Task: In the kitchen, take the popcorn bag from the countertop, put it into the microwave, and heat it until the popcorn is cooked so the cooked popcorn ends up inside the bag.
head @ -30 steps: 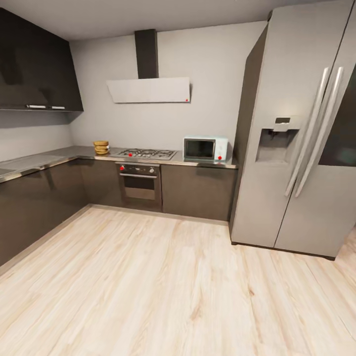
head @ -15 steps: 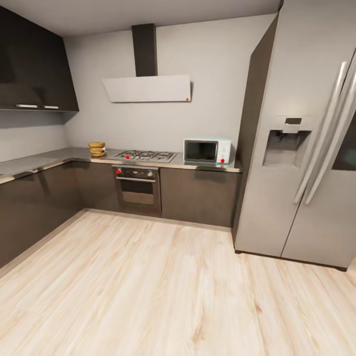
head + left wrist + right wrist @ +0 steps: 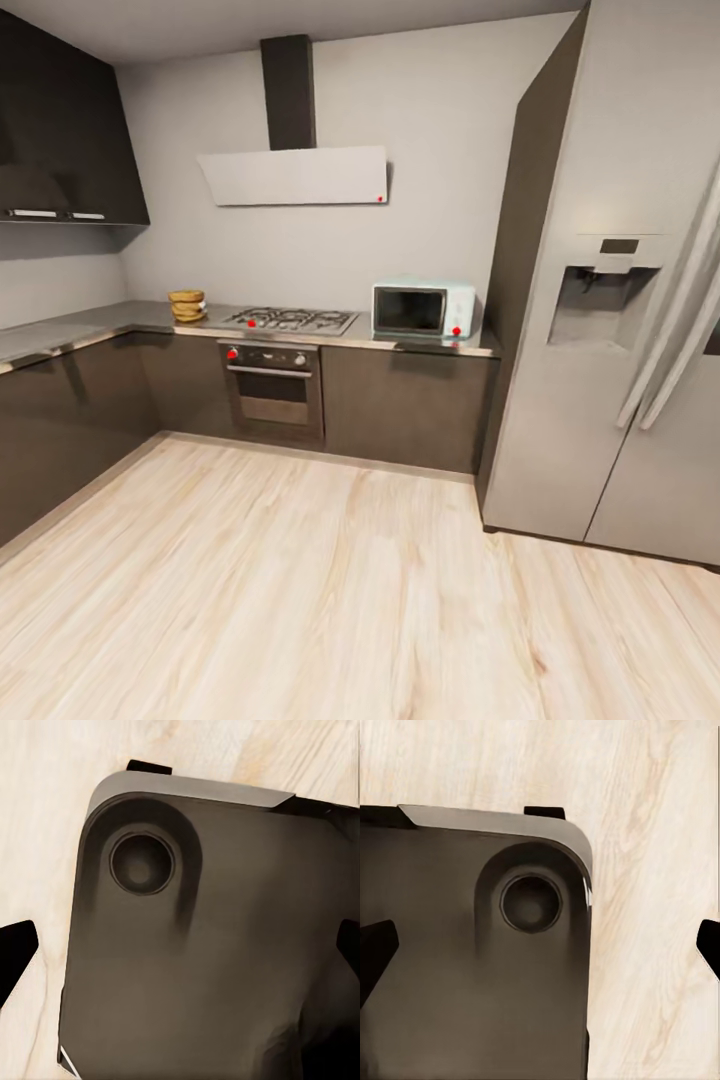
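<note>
Compared with a second ago, my whole head view has shifted: the kitchen's far wall sits closer and the fridge (image 3: pixel 620 300) runs further out of view on the right side, so I read that as the camera advancing and swinging a little left, not as anything in the room moving. The popcorn bag (image 3: pixel 187 305) rests in the same spot on the countertop (image 3: pixel 90 325) as before, at the far left of the run, just left of the gas hob (image 3: pixel 290 320). The microwave (image 3: pixel 423 309) likewise has not budged; it stands on the countertop at the right end, near the fridge's dark side panel, its door shut, well apart from the bag with the hob between them. The built-in oven (image 3: pixel 272 388) sits below the hob and the range hood (image 3: pixel 295 175) hangs above it.

In the left wrist view, the left gripper (image 3: pixel 180 952) shows as two dark fingertips at the frame's opposite edges, spread wide, with nothing between them; beyond them lie the robot's dark base (image 3: pixel 195 945) and the pale wood floor (image 3: pixel 45 810). In the right wrist view, the right gripper (image 3: pixel 540 952) reads the same: tips far apart and pinching nothing, over the base and the floor. Both arms point their grippers downward at the base and floor, touching neither.
</note>
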Robot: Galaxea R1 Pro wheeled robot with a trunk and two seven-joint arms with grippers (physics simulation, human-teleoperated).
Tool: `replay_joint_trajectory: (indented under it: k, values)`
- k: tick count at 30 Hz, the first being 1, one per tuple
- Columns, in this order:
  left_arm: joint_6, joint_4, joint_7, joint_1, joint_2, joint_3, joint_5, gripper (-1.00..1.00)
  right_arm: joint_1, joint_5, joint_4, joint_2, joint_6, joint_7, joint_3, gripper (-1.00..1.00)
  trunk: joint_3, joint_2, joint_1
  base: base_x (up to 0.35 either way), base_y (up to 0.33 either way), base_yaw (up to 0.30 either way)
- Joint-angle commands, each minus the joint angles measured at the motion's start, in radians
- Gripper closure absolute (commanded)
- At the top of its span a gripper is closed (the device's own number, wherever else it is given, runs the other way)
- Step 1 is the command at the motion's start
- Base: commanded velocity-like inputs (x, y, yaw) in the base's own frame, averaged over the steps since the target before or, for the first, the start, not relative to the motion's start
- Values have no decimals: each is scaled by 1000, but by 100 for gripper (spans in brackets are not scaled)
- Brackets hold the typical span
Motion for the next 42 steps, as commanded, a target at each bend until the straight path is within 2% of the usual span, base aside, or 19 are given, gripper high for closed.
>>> replay_joint_trajectory:
  k: [1, 12, 42]
  values:
    - [0, -1, 1, 0, 0, 1, 7, -100, 0, 3, 0, 0, -3, -2, 0, -100, -1, 0, 1, 325, 0, 0]
    - [-1, -1, 1, 1, 0, -1, 4, -100, 0, 5, 0, -1, -4, -2, 3, -100, -1, 0, 1, 325, 12, 0]
    - [-6, -1, 2, 1, -2, -8, -3, -100, 0, 13, -1, -3, -9, -2, 9, -100, -1, 0, 1, 325, 96, 0]
